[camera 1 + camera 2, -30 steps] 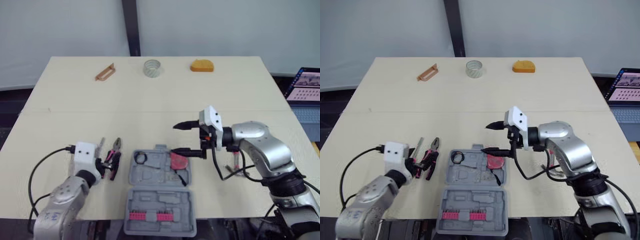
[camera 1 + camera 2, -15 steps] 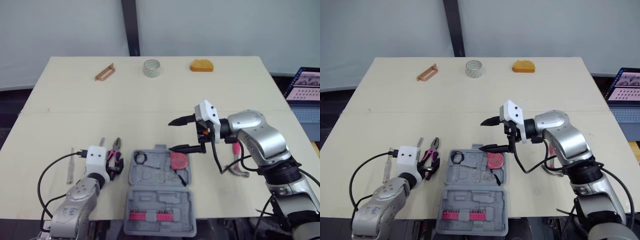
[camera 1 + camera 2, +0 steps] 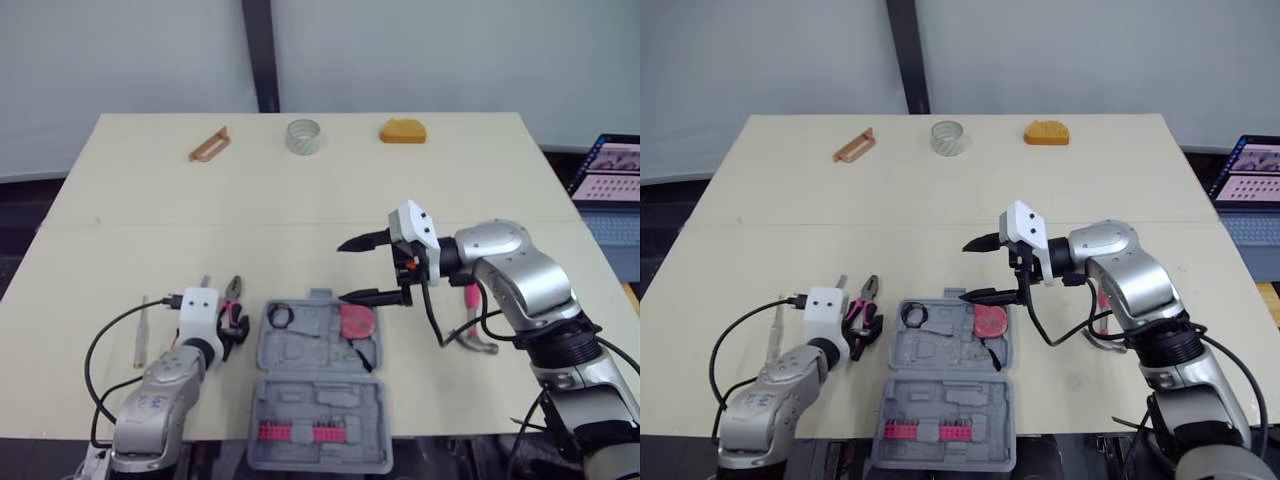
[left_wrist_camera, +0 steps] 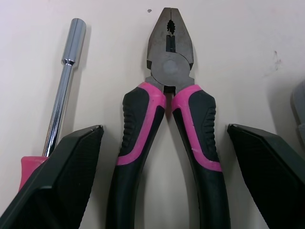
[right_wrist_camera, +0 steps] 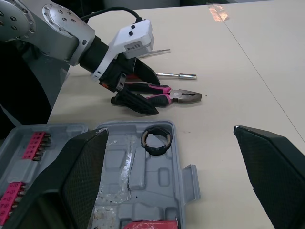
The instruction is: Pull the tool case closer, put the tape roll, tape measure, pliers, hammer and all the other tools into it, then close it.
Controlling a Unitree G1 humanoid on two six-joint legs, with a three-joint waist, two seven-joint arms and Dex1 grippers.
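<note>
The left arm lies low in the lower left of the frame and reaches up from the bottom edge. Its left pincer point(image 3: 229, 326) is down at the table point(image 3: 300, 205), right at the pliers point(image 4: 167, 133). The pincer is spread open. One black finger point(image 4: 66, 181) sits on each side of the pink and black handles, with a little gap on both sides, so it is not pinching them. A silver rod with a pink handle point(image 4: 62, 95) lies just beside the pliers.

The right arm comes in from the lower right and bends at the elbow. Its front part points toward the left across the middle of the frame. The right pincer point(image 3: 348, 270) is spread wide and holds nothing. It hangs over the upper right edge of the tool case point(image 3: 310, 400).

The tool case is gray and lies open near the bottom middle of the frame, just right of the pliers. In its upper half are a black ring point(image 3: 281, 315) and a red thing point(image 3: 358, 322). In its lower half is a row of pink bits point(image 3: 295, 432).

The hammer point(image 3: 470, 298) lies at the right, partly hidden by the right arm. The tape roll point(image 3: 304, 136) and the orange block sit at the top of the table, well apart from the case. A brown thing point(image 3: 209, 144) lies at the upper left.
</note>
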